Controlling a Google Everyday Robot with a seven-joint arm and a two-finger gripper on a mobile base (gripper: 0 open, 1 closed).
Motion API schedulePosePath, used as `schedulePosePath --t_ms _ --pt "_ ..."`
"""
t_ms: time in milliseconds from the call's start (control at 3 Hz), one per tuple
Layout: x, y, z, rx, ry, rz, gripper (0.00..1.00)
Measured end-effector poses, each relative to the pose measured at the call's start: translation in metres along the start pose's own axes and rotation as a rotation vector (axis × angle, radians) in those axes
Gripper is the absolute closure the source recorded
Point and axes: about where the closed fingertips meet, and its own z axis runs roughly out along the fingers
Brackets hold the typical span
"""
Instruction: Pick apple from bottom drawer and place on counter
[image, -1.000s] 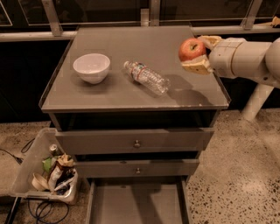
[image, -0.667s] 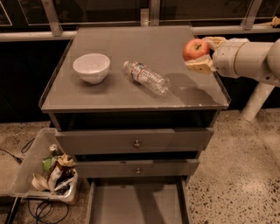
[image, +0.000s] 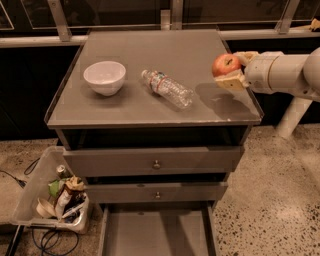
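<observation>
Camera view: the gripper (image: 235, 70) is at the right side of the frame, just above the right edge of the counter (image: 135, 107). Its two tan fingers (image: 230, 83) are pinching the apple (image: 226, 64), one above it and one below. The apple is up in the air and is not touching the counter. The bottom drawer (image: 155, 235) is pulled out at the bottom of the frame, and nothing can be seen in it. So the picking part looks done. What is left is to lower the apple onto the counter and let go.

The apple is round, red and shiny, with a yellow patch. The counter is flat, grey and smooth, with a small raised rim. A round white bowl (image: 104, 77) sits on it at the upper left. A clear plastic bottle (image: 167, 89) lies on its side near the middle. The arm (image: 280, 72) is white and round like a tube. A clear bin (image: 30, 200) of odds and ends sits on the speckled floor at the lower left.
</observation>
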Motion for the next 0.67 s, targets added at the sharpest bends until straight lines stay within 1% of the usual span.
schedulePosePath --t_ms 333,667 --pt "0.019 0.009 0.013 -0.044 0.025 0.028 1.0" --pt "0.039 0.024 0.032 -0.098 0.057 0.056 1.0"
